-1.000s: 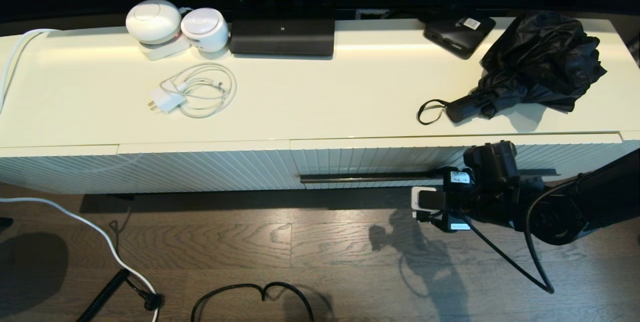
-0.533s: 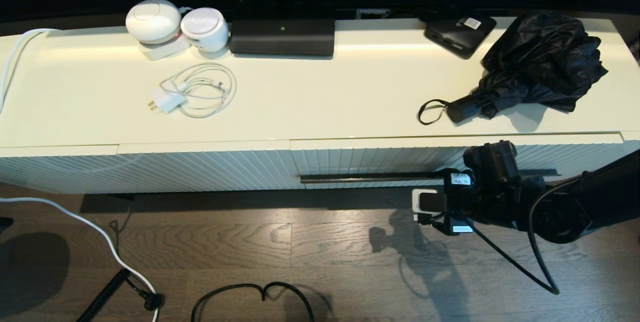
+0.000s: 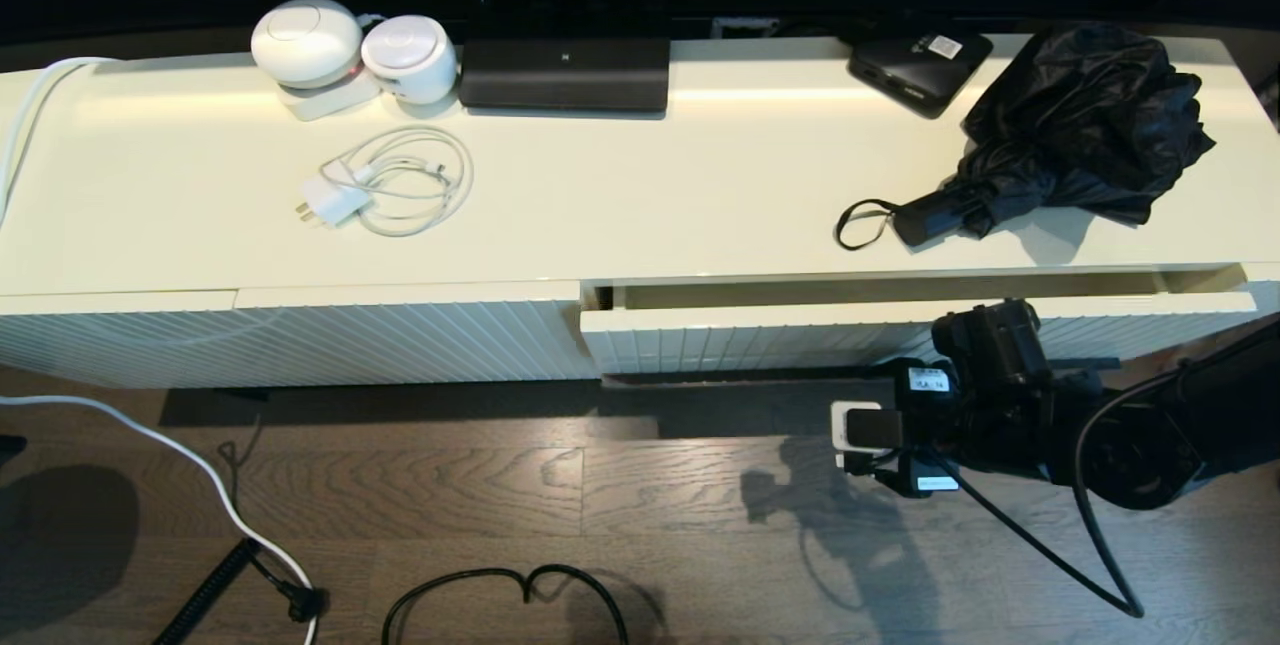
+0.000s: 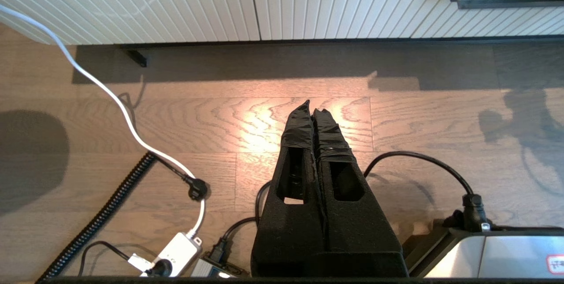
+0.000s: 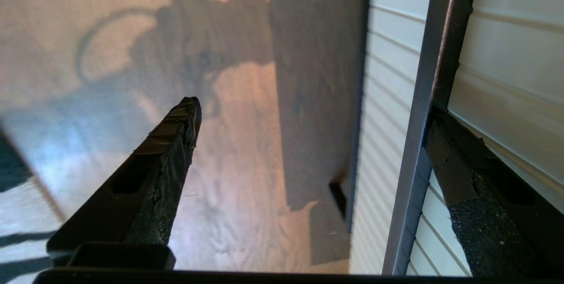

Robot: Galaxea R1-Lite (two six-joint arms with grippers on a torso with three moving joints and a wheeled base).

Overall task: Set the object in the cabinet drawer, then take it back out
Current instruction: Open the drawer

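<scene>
Cream ribbed drawer (image 3: 800, 330) slightly out | my right gripper (image 5: 308, 143) spread wide, one finger hooked behind its handle bar (image 5: 434, 77) | black umbrella (image 3: 1060, 125) on bench above | left gripper (image 4: 313, 112) together.

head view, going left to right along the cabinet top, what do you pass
larger white round device → smaller white round device and, nearer the front, the coiled white charger cable → long black box → flat black box with sticker → black umbrella

A long cream-white cabinet (image 3: 600, 215) stands on a dark wood floor (image 3: 600, 495). Its front has thin up-and-down ribs. Behind it the wall is very dark. Bright light shines on the floor.
</scene>
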